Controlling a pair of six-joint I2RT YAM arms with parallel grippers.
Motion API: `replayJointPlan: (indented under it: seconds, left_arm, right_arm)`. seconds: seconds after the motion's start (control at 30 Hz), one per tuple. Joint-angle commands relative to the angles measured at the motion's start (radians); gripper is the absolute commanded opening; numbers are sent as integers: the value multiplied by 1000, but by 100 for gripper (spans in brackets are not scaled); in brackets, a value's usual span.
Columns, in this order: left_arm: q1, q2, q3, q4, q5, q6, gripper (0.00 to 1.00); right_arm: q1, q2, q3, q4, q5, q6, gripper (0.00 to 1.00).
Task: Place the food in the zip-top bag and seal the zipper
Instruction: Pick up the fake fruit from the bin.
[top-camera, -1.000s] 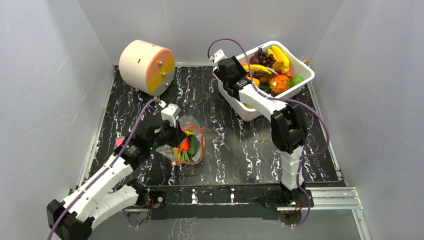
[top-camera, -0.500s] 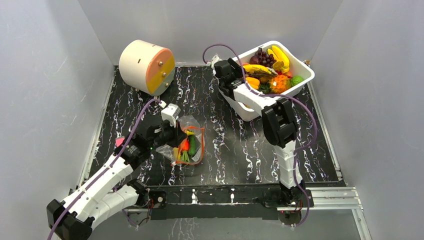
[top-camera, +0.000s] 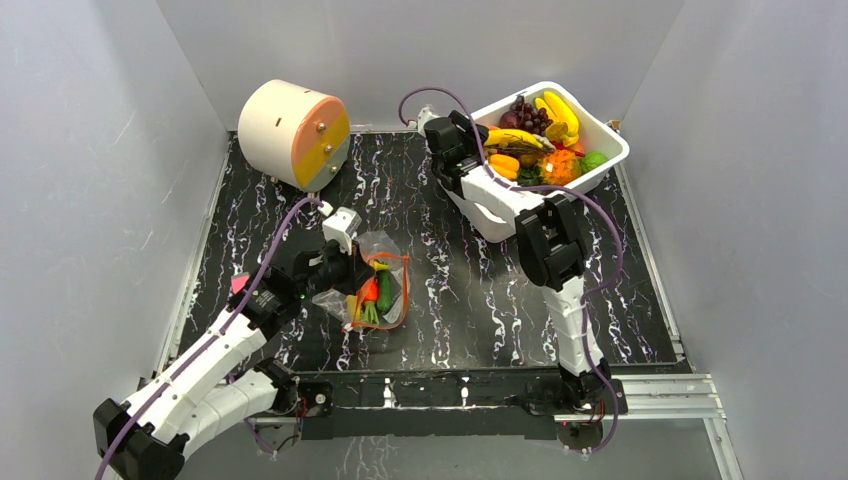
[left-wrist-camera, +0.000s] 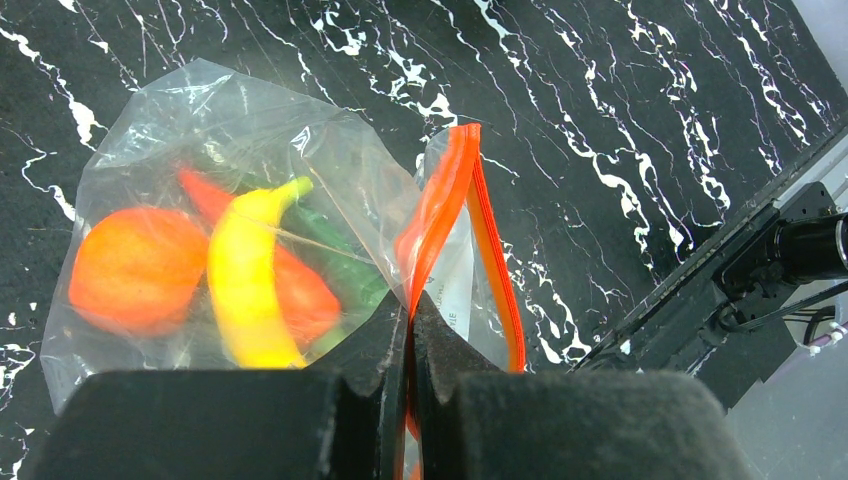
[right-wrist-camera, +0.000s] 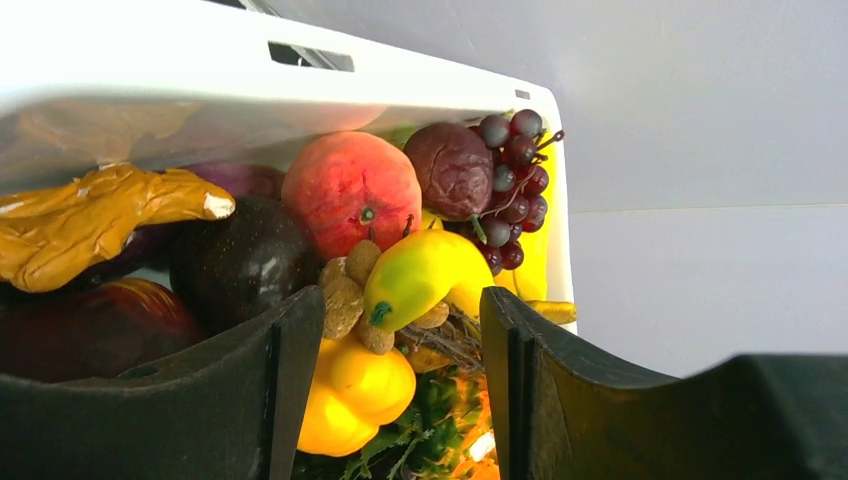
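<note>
The black, white-veined marbled table (top-camera: 460, 300) carries everything. At its far right corner sits a white rectangular plastic tub (top-camera: 612, 160), heaped with toy food. At far left, a cream cylinder with an orange and yellow face (top-camera: 290, 135) lies on its side, well apart from the work.

Near the left arm lies the clear, crinkly zip-top bag (left-wrist-camera: 230, 170), already partly filled. The right gripper (right-wrist-camera: 400, 300) hangs at the tub's near end with its fingers apart and nothing between them. From the wrist view it may be just outside the wall, though that is hard to tell.

The left gripper (left-wrist-camera: 410, 300) is clenched on the thin orange-red zipper (left-wrist-camera: 440, 210), pinching it at one spot. The rest of the rim gapes a little beside it.

Inside the bag are a round orange fruit (left-wrist-camera: 130, 270), a yellow banana (left-wrist-camera: 245, 270) and red and green pieces. In the tub, a peach (right-wrist-camera: 350, 190), purple grapes (right-wrist-camera: 510, 160) and a yellow-green fruit (right-wrist-camera: 420, 270) crowd together.

The risks follow from that crowding and that narrow mouth. The open fingers could close on two pieces at once or snag the tub's rim. A piece brought over may strike the zipper and roll off. A tug from the pinching hand could tip the bag and spill what it holds.
</note>
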Motion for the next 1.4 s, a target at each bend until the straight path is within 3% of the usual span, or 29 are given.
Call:
replayJointPlan:
  seconds: [0.0,0.57,0.97,1.37]
  left_arm:
    - [-4,-13,24,4,18,5,0]
    - [-4,-16,24,5,16,6,0]
    - [-4,-16,23,3,11,6,0]
    - [-4,-21,25,6,4,6,0]
  right_arm:
    - [-2,34,71,63,22,-35,56]
    - [-27,89,148,-3,57,-4,49]
    - [-27,79,149,-16,56,9,27]
    - [-9,-27,83,-23,66,62,19]
